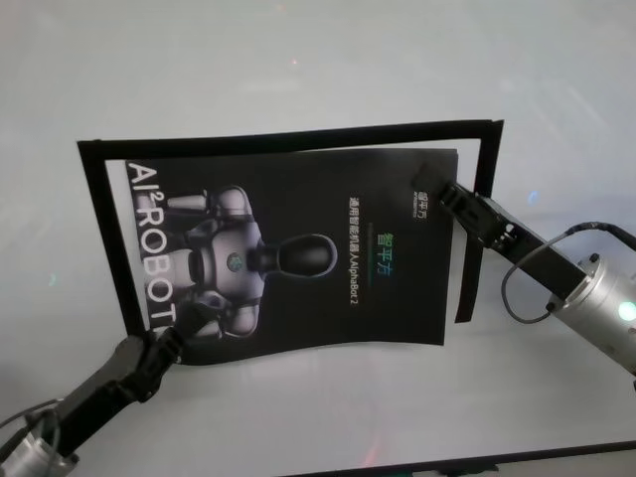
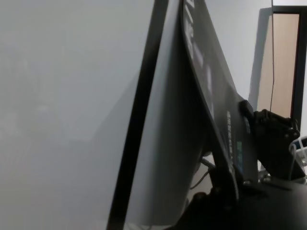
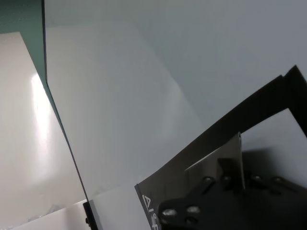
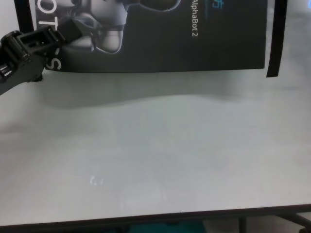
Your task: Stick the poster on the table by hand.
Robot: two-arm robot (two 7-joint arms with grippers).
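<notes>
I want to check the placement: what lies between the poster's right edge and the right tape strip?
In the head view, bare table shows between the poster and the right tape strip; the right gripper crosses that gap near the poster's far corner.

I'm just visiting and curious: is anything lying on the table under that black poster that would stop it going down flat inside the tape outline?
Nothing visible does. The left gripper and right gripper hold the poster by opposite corners above the table, within the black tape frame. The chest view shows only its shadow beneath.
</notes>
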